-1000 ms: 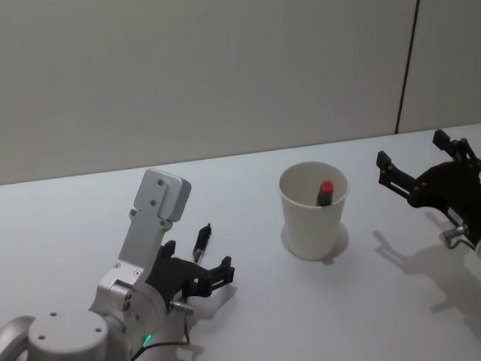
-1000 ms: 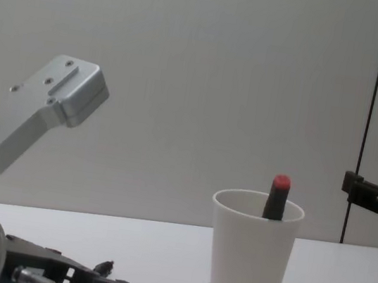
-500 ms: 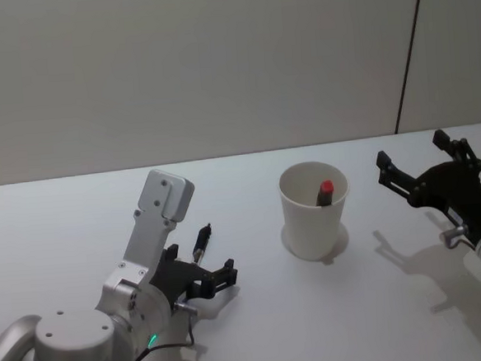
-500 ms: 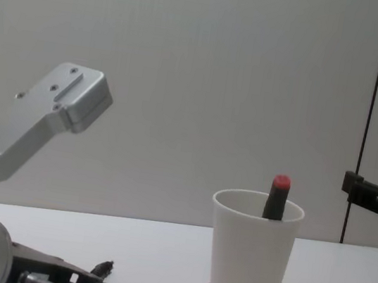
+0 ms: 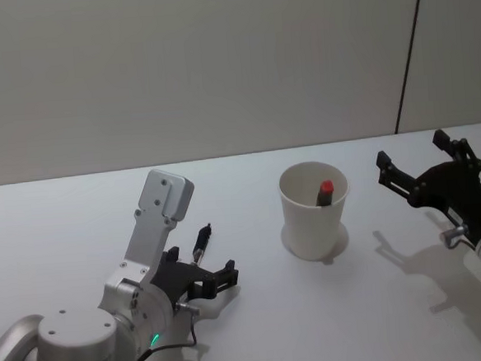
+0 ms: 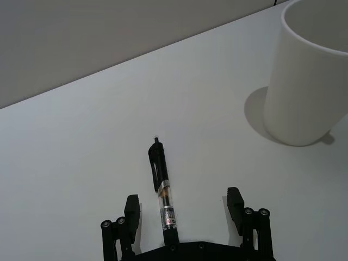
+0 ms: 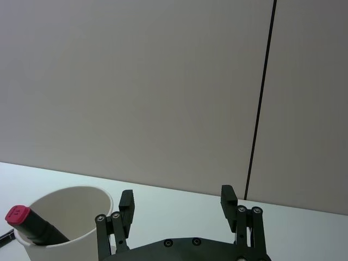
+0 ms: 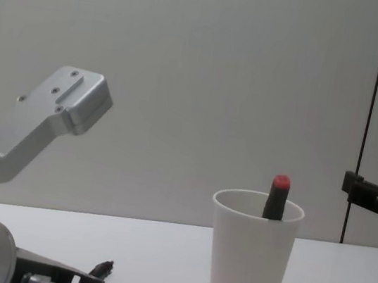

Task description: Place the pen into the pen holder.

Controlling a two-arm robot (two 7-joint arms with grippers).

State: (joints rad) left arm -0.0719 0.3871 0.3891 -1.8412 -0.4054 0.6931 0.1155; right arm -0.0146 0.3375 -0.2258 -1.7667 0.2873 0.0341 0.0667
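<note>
A black pen (image 6: 162,187) lies flat on the white table (image 5: 258,311), left of the pen holder (image 5: 313,211), a white paper cup (image 8: 249,264). My left gripper (image 6: 182,200) is open low over the table. The pen's tip end sits between its fingers without touching them, and the rear end points away. In the head view the left gripper (image 5: 201,262) is just in front of the pen (image 5: 201,243). A red-capped dark marker (image 5: 325,191) stands tilted inside the cup. My right gripper (image 5: 412,149) hovers open and empty to the right of the cup.
A grey wall runs behind the table, with a dark vertical seam (image 5: 409,53) at the right. The left arm's silver wrist housing (image 8: 67,102) rises above the table at the left.
The left arm has sunk slightly around the pen's tip end. The pen, the cup and the right arm have not moved.
</note>
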